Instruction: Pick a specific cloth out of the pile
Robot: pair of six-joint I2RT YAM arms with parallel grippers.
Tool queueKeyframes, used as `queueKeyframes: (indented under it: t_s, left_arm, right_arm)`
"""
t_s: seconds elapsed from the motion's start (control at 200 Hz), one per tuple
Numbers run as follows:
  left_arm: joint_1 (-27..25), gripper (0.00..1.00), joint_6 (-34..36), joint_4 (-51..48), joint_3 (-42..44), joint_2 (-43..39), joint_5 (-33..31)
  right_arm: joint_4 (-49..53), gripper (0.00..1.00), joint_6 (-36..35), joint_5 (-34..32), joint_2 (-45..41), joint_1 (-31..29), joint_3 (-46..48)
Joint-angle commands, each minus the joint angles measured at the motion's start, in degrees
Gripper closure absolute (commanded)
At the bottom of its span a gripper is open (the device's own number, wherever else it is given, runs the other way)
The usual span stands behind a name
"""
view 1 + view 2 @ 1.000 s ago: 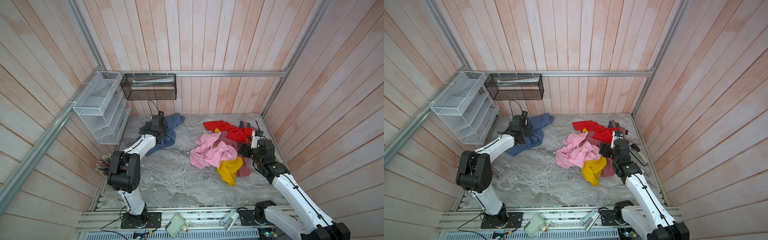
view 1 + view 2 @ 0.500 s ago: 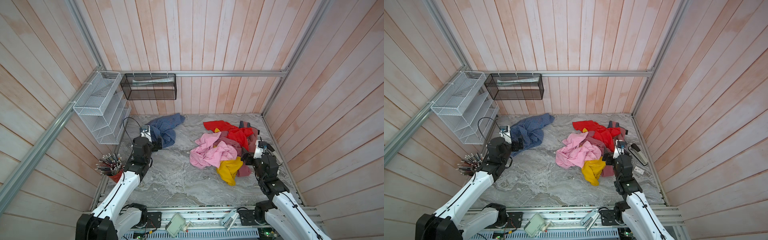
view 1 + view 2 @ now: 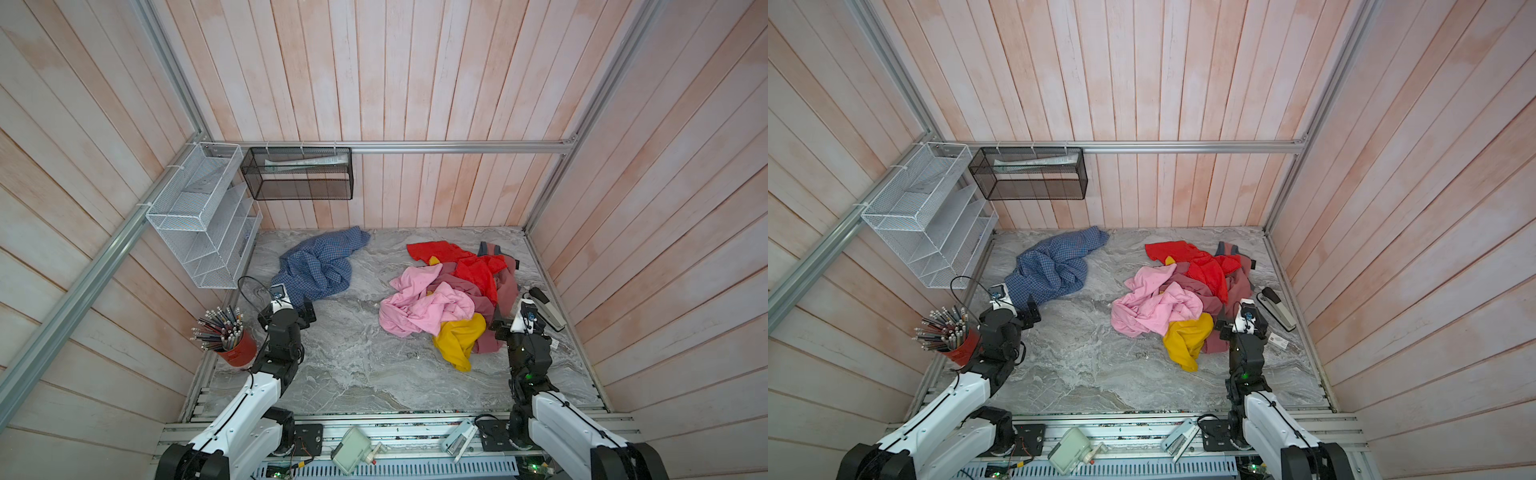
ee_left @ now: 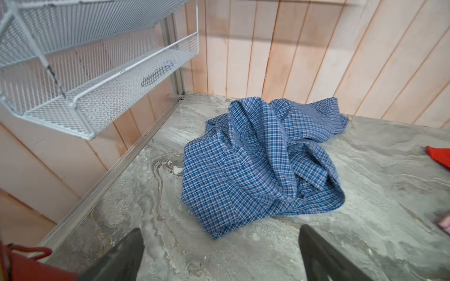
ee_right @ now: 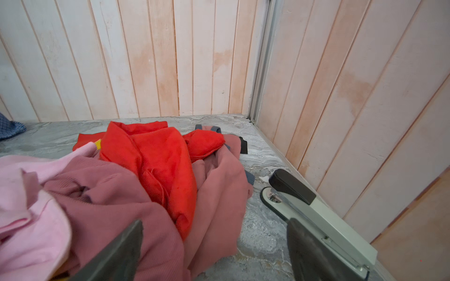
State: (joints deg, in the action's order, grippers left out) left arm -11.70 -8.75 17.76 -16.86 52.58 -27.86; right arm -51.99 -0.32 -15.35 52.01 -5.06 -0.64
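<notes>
Well apart, checked cloth [image 3: 322, 268], garment pile [image 3: 428, 303]

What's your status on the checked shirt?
Jaws open, empty: left gripper, right gripper. The checked shirt crumpled on the table, apart from the pile, just ahead of left gripper. Nothing lying on it.

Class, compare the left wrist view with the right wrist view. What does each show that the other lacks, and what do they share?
Only the left wrist view: the white mesh rack on the wall and a red cup at the frame edge. Only the right wrist view: the stapler beside the dusty rose garment of the pile. Both: the marble table, plank walls, the blue-checked cloth, whole in the left wrist view but just a corner in the right, and the red garment, large in the right but a sliver in the left.
</notes>
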Motion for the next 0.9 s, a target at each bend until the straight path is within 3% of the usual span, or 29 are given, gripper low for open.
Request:
queueKeyframes:
  t_s: [0.0,0.145,0.29,0.355,0.44,0.56,0.63,0.69,0.765,0.895]
  left_arm:
    - [-0.26,0.00,1.58,10.50,3.15,1.14,-6.43]
    - [-0.28,0.00,2.91,20.07,4.71,7.71,-8.02]
    - [0.04,0.00,5.81,40.83,7.92,18.40,-6.74]
    - [0.50,0.00,8.13,45.81,7.38,22.04,-4.93]
    - [2.55,0.00,9.38,49.57,6.32,26.00,0.95]
    - [6.22,0.00,9.39,57.82,6.26,34.03,8.87]
    - [6.97,0.00,9.34,56.20,6.20,34.81,13.31]
    - [7.31,0.00,9.44,60.35,5.61,38.11,12.19]
    - [7.42,0.00,8.53,50.64,3.02,35.41,12.73]
    - [7.66,0.00,8.67,52.09,3.01,36.38,12.72]
  right_arm:
    - [-13.26,0.08,1.71,3.41,7.22,2.86,0.32]
    - [-23.62,0.08,3.47,3.23,20.22,4.80,-2.18]
    - [-31.29,0.11,2.65,4.32,33.65,5.06,-5.07]
    - [-37.09,0.11,3.05,3.52,37.50,5.04,-4.85]
    - [-35.54,0.08,3.36,3.08,36.92,5.06,-5.07]
    - [-22.96,0.06,3.10,3.97,34.13,5.15,-9.45]
    - [-22.19,0.06,3.48,3.75,35.35,5.15,-10.80]
    - [-19.53,0.06,3.28,3.85,34.84,5.15,-11.87]
    - [-18.92,0.06,3.35,3.84,34.98,5.15,-12.32]
    - [-18.04,0.05,3.26,3.84,34.89,5.08,-12.67]
